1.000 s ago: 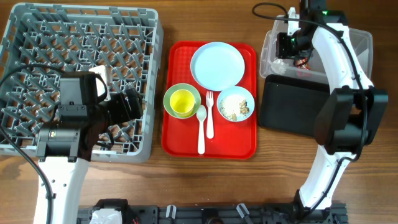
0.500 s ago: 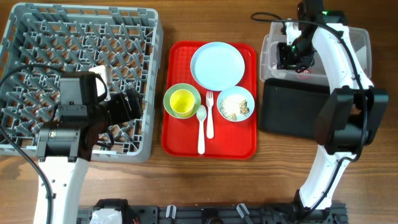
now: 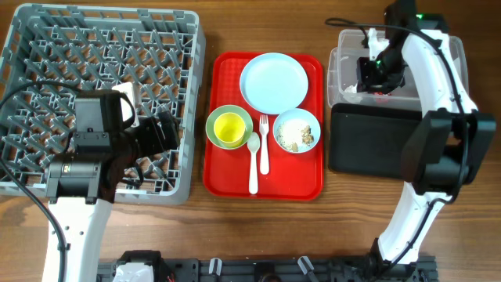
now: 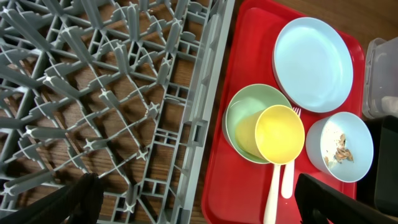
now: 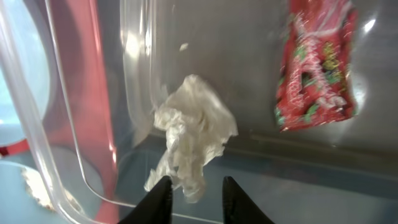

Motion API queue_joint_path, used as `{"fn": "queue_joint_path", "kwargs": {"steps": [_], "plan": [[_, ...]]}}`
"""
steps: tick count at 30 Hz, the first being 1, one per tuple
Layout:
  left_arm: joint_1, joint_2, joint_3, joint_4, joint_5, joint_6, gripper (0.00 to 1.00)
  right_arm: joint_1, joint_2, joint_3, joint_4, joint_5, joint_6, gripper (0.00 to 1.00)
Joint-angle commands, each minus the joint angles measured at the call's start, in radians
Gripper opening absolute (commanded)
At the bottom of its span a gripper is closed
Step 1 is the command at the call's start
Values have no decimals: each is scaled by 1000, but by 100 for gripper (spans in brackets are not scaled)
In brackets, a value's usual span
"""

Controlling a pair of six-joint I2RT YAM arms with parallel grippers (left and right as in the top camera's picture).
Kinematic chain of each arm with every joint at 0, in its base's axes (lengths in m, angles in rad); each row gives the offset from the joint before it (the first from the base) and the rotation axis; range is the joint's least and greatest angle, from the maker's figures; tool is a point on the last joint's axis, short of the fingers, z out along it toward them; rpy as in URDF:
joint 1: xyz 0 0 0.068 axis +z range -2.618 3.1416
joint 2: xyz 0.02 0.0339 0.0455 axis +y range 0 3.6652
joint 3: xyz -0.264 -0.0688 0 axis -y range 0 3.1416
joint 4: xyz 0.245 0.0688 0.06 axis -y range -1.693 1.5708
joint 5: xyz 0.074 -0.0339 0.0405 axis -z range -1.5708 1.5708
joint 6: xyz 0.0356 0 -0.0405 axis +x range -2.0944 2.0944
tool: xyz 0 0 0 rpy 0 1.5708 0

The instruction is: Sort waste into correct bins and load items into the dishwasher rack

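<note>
My right gripper hangs open inside the clear tub. In the right wrist view its fingers straddle the lower tip of the crumpled white paper, which lies on the tub floor beside the red wrapper. My left gripper is open and empty over the right edge of the grey rack. On the red tray are the white plate, the green bowl holding the yellow cup, the blue bowl with crumbs, the fork and the spoon.
The black tray sits right in front of the clear tub, under my right arm. The rack's wall stands between my left gripper and the red tray. Bare wood lies along the table's front edge.
My right gripper has moved a little right and toward the front over the clear tub. The left arm and the dishes have not moved.
</note>
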Motion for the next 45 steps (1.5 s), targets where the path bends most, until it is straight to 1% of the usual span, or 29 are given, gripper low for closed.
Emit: {"fn": "queue_joint_path", "kwargs": {"steps": [1,2,3,4,5,6,7,8,9,10,16,19,21,24,31,34,35,36,38,41,45], "plan": [[-5,0,17,3,12,-13,100,-5,-140,-3,46,12,-2,34],[-5,0,17,3,12,-13,100,-5,-171,-3,61,4,-3,36],[-5,0,17,3,12,-13,100,-5,-202,-3,78,-16,-2,45],[-5,0,17,3,12,-13,100,-5,-242,-3,90,-62,-3,67],[-5,0,17,3,12,-13,100,-5,-272,-3,95,-120,-4,77],[-5,0,17,3,12,-13,100,-5,-299,-3,95,-182,-8,81],[-5,0,17,4,12,-13,100,-5,-337,-3,85,-295,-24,81],[-5,0,17,6,12,-13,100,-3,-352,-3,70,-353,-51,75],[-5,0,17,7,12,-13,100,-2,-365,-3,48,-370,-60,65],[-5,0,17,7,12,-13,100,-1,-375,-3,23,-359,-54,63],[-5,0,17,7,12,-13,100,31,-414,-38,-139,-276,-56,63],[-5,0,17,7,12,-13,100,77,-445,-105,-142,-235,-31,63],[-5,0,17,7,12,-13,100,124,-472,-165,-113,-193,-8,63],[-5,0,17,6,12,-13,100,203,-505,-238,-73,-102,74,63],[-5,0,17,6,12,-13,100,446,-541,-366,75,124,279,64],[-5,0,17,6,12,-13,100,510,-539,-428,157,115,340,68],[-5,0,17,6,12,-13,100,530,-539,-458,190,88,356,77],[-5,0,17,6,12,-13,100,538,-539,-479,211,72,365,78],[-5,0,17,6,12,-13,100,552,-539,-546,279,36,368,62],[-5,0,17,6,12,-13,100,557,-539,-647,386,34,392,62],[-5,0,17,6,12,-13,100,557,-528,-761,531,34,387,59]]}}
